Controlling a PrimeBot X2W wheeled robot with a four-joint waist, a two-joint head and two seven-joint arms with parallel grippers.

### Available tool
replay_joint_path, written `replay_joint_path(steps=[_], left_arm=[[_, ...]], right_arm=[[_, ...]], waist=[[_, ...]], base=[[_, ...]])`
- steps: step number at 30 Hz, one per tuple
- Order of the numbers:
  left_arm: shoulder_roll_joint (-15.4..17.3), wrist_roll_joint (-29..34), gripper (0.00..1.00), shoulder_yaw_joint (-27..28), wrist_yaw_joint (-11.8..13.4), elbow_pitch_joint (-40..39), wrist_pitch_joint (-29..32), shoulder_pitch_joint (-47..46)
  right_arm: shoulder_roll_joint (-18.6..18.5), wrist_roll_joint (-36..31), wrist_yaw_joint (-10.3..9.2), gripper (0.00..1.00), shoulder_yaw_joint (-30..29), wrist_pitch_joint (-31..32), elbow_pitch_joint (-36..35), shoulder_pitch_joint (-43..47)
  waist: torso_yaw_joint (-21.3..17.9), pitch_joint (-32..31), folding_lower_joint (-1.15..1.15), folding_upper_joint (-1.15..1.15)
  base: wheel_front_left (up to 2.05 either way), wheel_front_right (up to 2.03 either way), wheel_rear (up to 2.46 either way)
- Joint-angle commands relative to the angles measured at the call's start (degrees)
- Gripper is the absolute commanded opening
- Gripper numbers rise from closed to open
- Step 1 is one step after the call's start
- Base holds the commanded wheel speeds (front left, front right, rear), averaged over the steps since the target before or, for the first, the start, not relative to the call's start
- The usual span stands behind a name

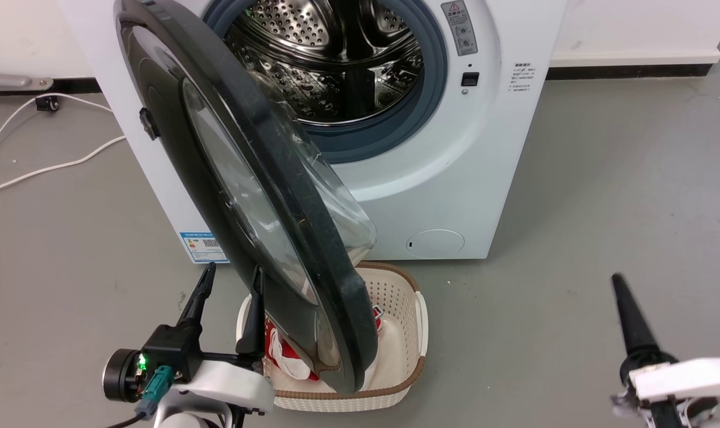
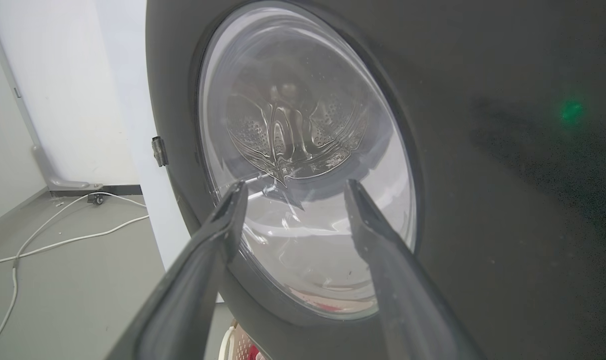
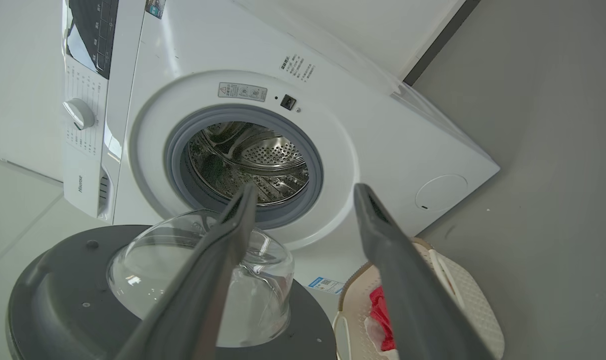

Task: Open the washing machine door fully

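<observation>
The left gripper was spread beside the half-open washing machine door; a smooth, hinge-following swing was judged best.

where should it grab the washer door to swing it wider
Grip the door by its thick black rim at the free edge above the basket: a narrow band that open jaws can straddle, unlike the smooth, rounded glass bowl. Probably come from the outer face, where the open left gripper is.

I see a grey floor below a white wall; black skirting lines the wall's foot, white cables nearby.
</observation>
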Motion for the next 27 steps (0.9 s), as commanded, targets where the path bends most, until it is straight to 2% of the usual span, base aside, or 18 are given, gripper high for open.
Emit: replay_joint_path(steps=[1,5,6,7,9,12,15,19,27], left_arm=[[0.0,0.0,1.00,0.0,0.3,-0.2,-0.1,0.3],[-0.1,-0.1,1.00,0.0,0.3,-0.2,-0.1,0.2],[-0.1,-0.1,1.00,0.2,0.4,-0.2,-0.1,0.2],[0.0,-0.1,1.00,0.3,0.4,-0.3,-0.1,0.2],[-0.1,-0.1,1.00,0.4,0.5,-0.4,-0.1,0.2],[0.0,0.0,1.00,0.6,0.4,-0.4,-0.1,0.2],[0.0,0.2,1.00,0.6,0.3,-0.4,-0.1,0.1],[0.0,0.3,1.00,0.6,0.2,-0.3,-0.1,0.0],[0.0,0.5,1.00,0.5,0.3,-0.3,-0.1,-0.1]], right_arm=[[1.9,-6.7,0.00,1.00,-3.0,-0.2,1.2,-1.7],[6.9,-29.2,-0.01,1.00,-10.5,-0.2,1.9,-2.4],[11.5,-46.1,-0.01,1.00,-15.0,-0.2,-0.6,-1.7],[12.2,-52.1,-0.01,1.00,-16.3,-0.2,-1.6,-1.3],[14.6,-60.4,-0.01,1.00,-17.4,0.1,-4.3,-0.6],[16.1,-71.1,-0.02,1.00,-17.4,2.0,-8.4,0.7],[16.9,-78.2,-0.02,1.00,-16.4,4.1,-11.6,2.4],[17.2,-83.3,-0.02,1.00,-14.9,5.5,-13.0,5.1],[17.2,-81.3,-0.02,1.00,-15.8,4.8,-12.2,5.5]], waist=[[-0.1,0.0,0.00,0.00],[0.0,-0.2,0.00,0.00],[0.1,-0.2,0.00,0.00],[0.1,-0.2,0.00,0.00],[0.0,-0.1,0.00,0.00],[-0.1,-0.1,0.00,0.00],[0.0,-0.1,0.00,0.00],[0.3,0.0,0.00,0.00],[0.5,0.3,0.00,0.00]], base=[[0.00,0.00,0.00],[0.00,0.00,0.00],[0.00,0.00,0.00],[0.00,0.00,0.00],[0.00,0.00,0.00],[0.00,0.00,0.00],[0.00,0.00,0.00],[0.00,0.00,0.00],[0.00,0.00,0.00]])
